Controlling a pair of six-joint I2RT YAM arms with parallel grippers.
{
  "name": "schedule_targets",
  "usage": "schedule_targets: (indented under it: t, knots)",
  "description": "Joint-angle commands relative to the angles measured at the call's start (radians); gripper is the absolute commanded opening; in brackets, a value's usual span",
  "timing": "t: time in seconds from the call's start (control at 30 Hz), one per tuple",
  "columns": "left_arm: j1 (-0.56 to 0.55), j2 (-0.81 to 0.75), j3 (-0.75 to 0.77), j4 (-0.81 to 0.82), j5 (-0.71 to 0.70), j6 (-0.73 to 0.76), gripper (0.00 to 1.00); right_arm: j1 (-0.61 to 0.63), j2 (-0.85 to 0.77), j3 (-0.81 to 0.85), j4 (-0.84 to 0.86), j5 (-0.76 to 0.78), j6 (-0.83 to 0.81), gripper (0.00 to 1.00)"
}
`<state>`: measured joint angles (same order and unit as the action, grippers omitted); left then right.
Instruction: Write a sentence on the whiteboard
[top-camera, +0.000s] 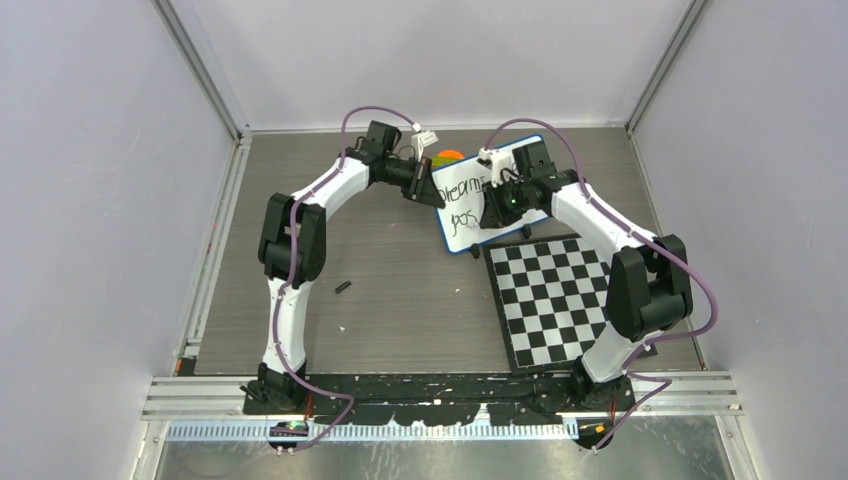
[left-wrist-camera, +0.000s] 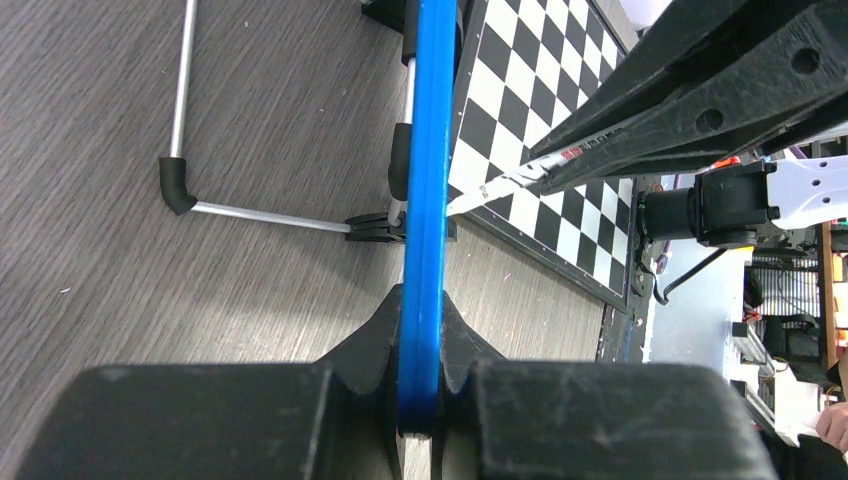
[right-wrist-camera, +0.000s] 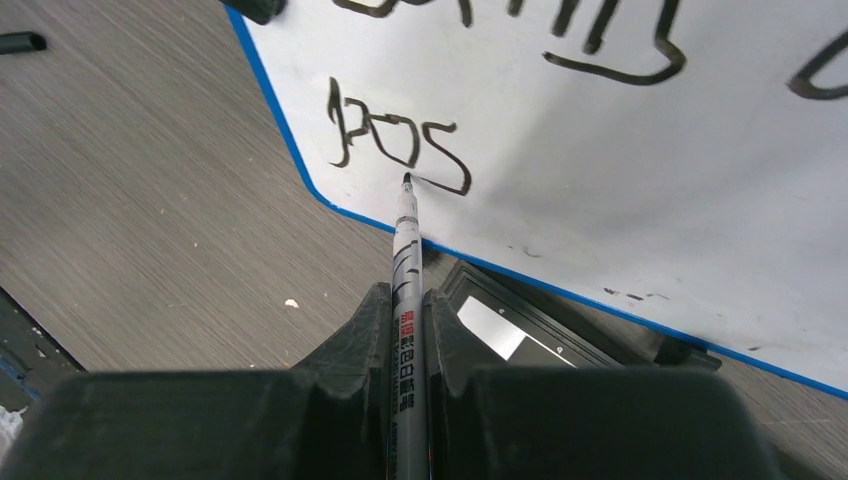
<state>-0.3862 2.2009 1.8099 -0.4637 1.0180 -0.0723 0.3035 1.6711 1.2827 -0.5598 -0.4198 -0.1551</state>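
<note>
A: Status: left gripper (left-wrist-camera: 420, 330) clamps the whiteboard (top-camera: 466, 228) rim, board just behind the checkered board (top-camera: 560, 300). Right gripper (right-wrist-camera: 408, 310) pinches the marker (right-wrist-camera: 407, 250), tip at "pos" of the sentence (right-wrist-camera: 400, 145).
B: Risk: tip pressure rocks the board, so strokes may skip or smear.

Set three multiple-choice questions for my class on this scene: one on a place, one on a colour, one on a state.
1. In the top view, where is the checkered board from the whiteboard?
A. lower right
B. upper left
C. directly above

2. What colour is the whiteboard's rim?
A. red
B. blue
C. green

3. What is the right gripper doing?
A. standing open, empty
B. gripping the rim
C. gripping a marker

Answers: 1 A, it lies below and right of the whiteboard; 2 B, the left wrist view shows the rim edge-on; 3 C, the marker's tip meets the lettering.
</note>
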Motion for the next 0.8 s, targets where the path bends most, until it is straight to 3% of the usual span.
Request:
schedule_targets:
  t: [0.0, 0.33, 0.77]
  knots:
    - [-0.005, -0.004, 0.015, -0.013, -0.004, -0.008, 0.00, 0.008, -0.008, 0.052, 0.026, 0.001, 0.002, 0.00]
    - [-0.005, -0.001, 0.022, -0.013, 0.001, -0.011, 0.00, -0.071, -0.061, 0.051, 0.018, -0.035, -0.005, 0.00]
    - [-0.005, -0.001, 0.017, -0.017, -0.001, -0.003, 0.00, -0.074, -0.023, 0.103, 0.053, -0.018, 0.013, 0.00]
